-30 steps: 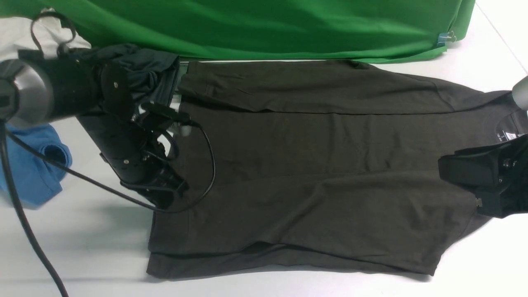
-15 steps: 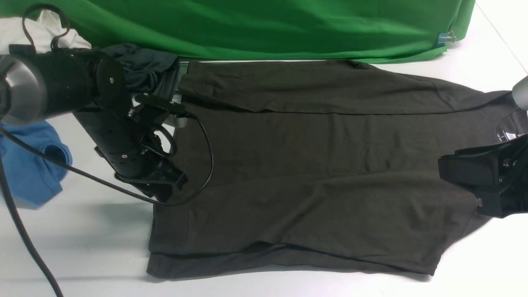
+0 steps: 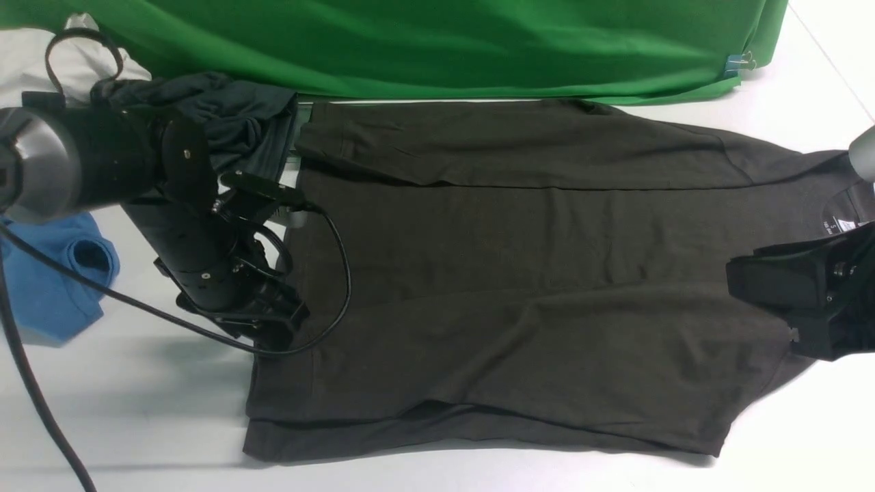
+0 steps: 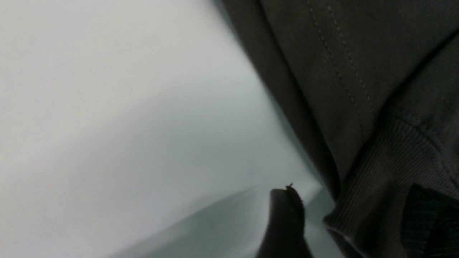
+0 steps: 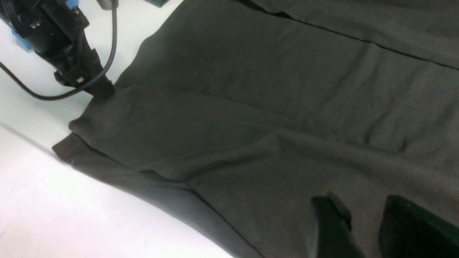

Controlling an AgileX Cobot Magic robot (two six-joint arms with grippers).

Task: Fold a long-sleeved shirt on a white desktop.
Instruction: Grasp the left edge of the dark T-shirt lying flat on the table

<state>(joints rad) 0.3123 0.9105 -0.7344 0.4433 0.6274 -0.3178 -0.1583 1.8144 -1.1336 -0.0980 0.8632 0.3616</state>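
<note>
Olive shirt point(image 3: 519, 287), hem at left pincer point(image 3: 277, 333)

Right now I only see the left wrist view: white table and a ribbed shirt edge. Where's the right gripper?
Observer: The right gripper is over the collar end of the long-sleeved shirt, beside the white neck label.
Operator: Is it open?
Observer: Yes. The right wrist view shows a gap between its fingers, with shirt fabric visible through it.
Operator: Anything lying off to the left?
Observer: A blue garment lies on the white desktop, to the left of the left arm.
</note>
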